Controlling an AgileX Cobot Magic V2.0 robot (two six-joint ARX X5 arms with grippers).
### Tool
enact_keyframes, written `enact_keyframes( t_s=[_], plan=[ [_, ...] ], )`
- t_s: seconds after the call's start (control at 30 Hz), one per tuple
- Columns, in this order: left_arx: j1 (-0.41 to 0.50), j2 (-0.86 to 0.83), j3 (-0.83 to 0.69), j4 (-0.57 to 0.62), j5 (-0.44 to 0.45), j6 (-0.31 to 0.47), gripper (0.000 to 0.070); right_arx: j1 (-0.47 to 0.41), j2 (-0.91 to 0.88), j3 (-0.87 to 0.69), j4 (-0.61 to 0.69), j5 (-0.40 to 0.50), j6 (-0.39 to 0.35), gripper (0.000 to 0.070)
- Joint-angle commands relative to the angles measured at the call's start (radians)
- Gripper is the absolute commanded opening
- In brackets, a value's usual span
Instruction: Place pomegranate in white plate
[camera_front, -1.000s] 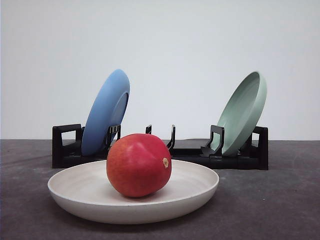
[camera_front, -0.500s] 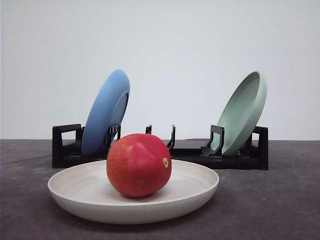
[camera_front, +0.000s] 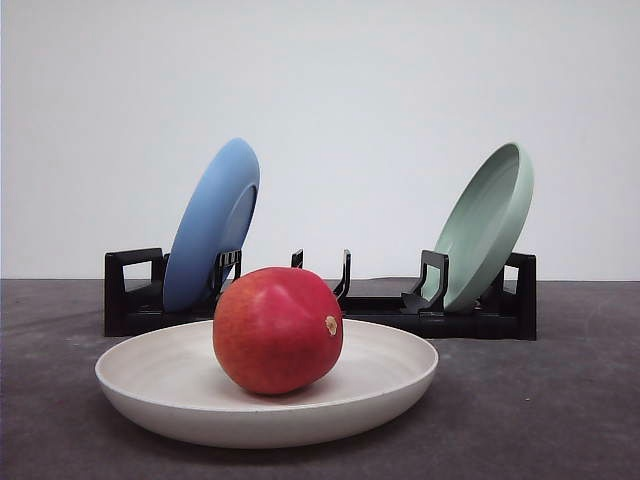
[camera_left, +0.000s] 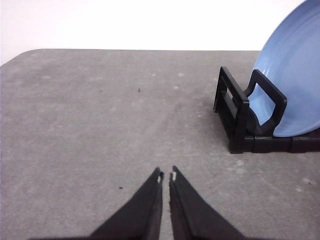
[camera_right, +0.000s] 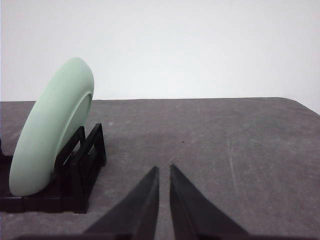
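A plain white wall backs a dark grey, faintly scuffed tabletop (camera_front: 560, 400). On it, in the front view, sits one white plate (camera_front: 180, 385), round and shallow with a raised rim, and one pomegranate (camera_front: 277, 329) rests inside it near the middle, touching the plate's floor, its small tan stem spot turned to the right.

Behind the white plate stands one black plate rack (camera_front: 130, 295) running across the tabletop. It holds two plates on edge, both tilted: one blue plate (camera_front: 212, 222) at its left end and one pale green plate (camera_front: 487, 222) at its right end. The slots between them are bare. That makes three plates in all. No writing or brand mark can be read on any of them.

In the left wrist view the left hand (camera_left: 166, 176) hangs over bare tabletop, its two dark fingers nearly together with a thin slit between the tips, holding nothing. The right hand (camera_right: 163, 169) looks the same: fingers drawn narrow, gripping nothing, near the rack's green-plate end.
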Motion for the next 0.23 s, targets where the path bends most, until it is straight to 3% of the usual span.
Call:
enact_keyframes(
  t_s=[0.0,0.2],
  plan=[
    [0.002,-0.002,-0.010,0.014,-0.001,0.007,0.0003,-0.002,0.001,-0.004,0.009,0.003,0.017,0.0035],
    [0.002,-0.002,-0.010,0.014,-0.001,0.007,0.0003,-0.002,0.001,-0.004,0.009,0.003,0.017,0.0035]
  ],
)
